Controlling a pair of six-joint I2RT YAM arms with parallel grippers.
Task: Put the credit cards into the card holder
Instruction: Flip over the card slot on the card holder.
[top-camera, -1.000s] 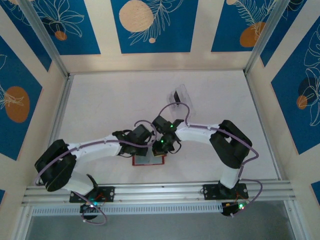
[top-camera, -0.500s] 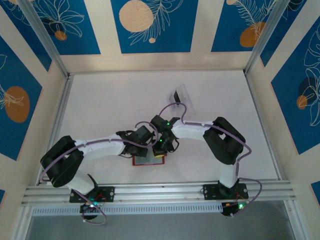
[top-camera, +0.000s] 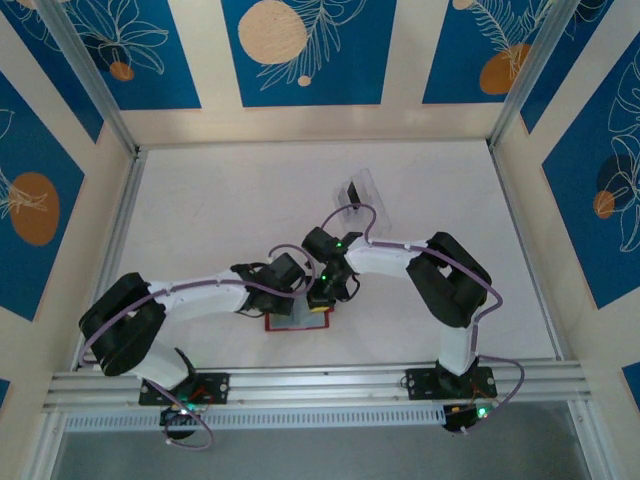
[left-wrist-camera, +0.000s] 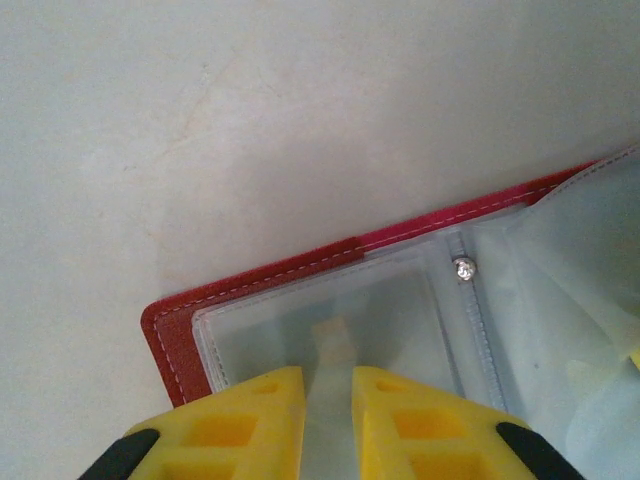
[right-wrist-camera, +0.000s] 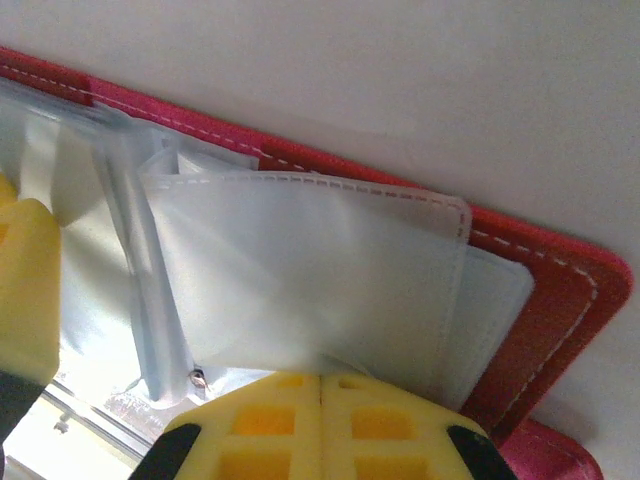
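Note:
The red card holder lies open on the table, its clear sleeves facing up. My left gripper hovers over its left half; in the left wrist view the yellow fingers stand a narrow gap apart, tips on a clear sleeve inside the red border. My right gripper is over the right half. Its fingers are pressed together on the lower edge of a lifted sleeve leaf, above the red cover. The credit cards are out of view.
A clear plastic tray with a dark piece in it stands behind the grippers at mid-table. The two grippers are very close; the left finger shows at the edge of the right wrist view. Metal rails border the table.
Both arms have folded in a little and the right gripper has shifted slightly left over the holder. In the last half second almost nothing moved.

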